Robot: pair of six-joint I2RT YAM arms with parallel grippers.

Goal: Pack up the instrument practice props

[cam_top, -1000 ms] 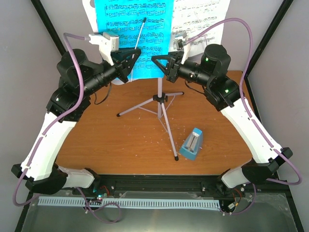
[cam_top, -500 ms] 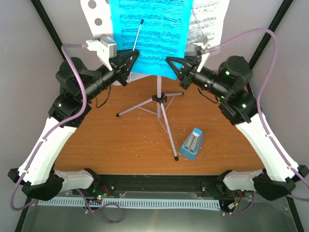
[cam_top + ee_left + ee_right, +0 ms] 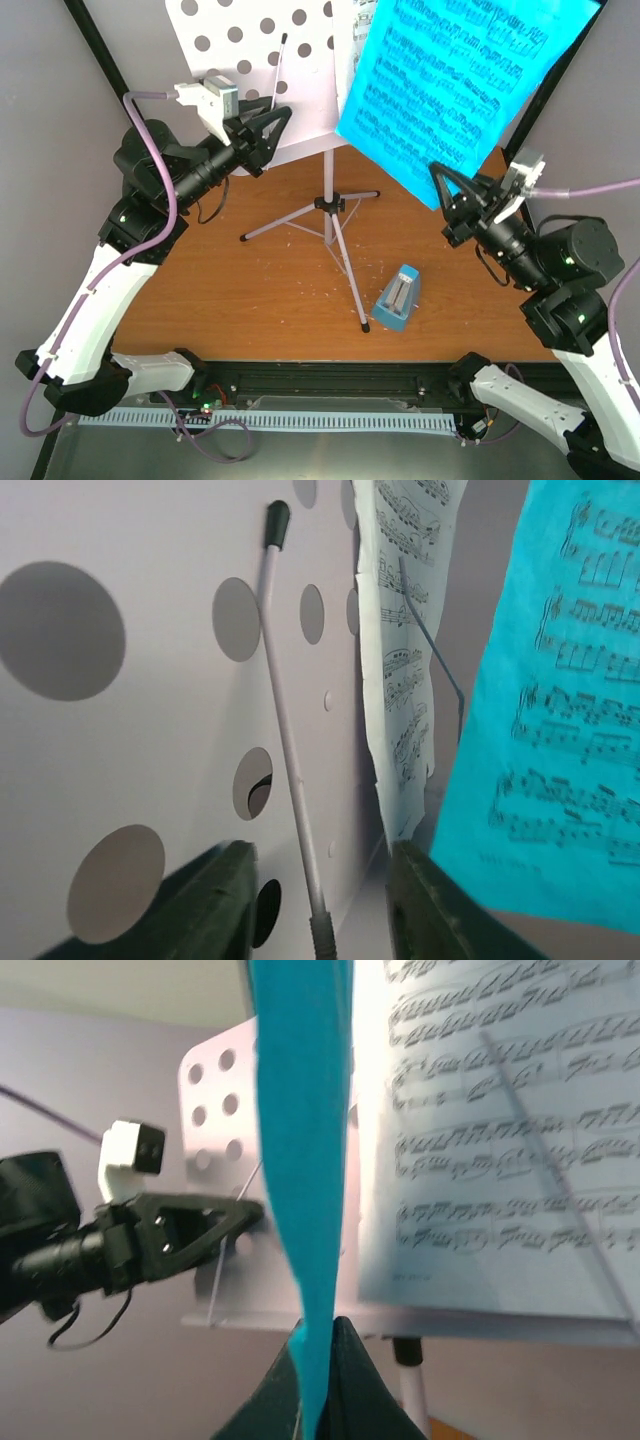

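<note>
The blue sheet (image 3: 460, 90) has swung right off the music stand (image 3: 240, 60) and now stands above the surface (image 3: 270, 290), its lower corner pinched by the right end effector (image 3: 447, 200), the left end effector (image 3: 272, 128) spread at the stand's ledge; this light, floppy, easily creased paper is probably best held by an edge, its long axis tilting up and rightward.

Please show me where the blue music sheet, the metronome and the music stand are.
blue music sheet (image 3: 455, 90), top view, middle of the page.
metronome (image 3: 399, 300), top view, its front face.
music stand (image 3: 310, 100), top view, perforated desk.
</note>
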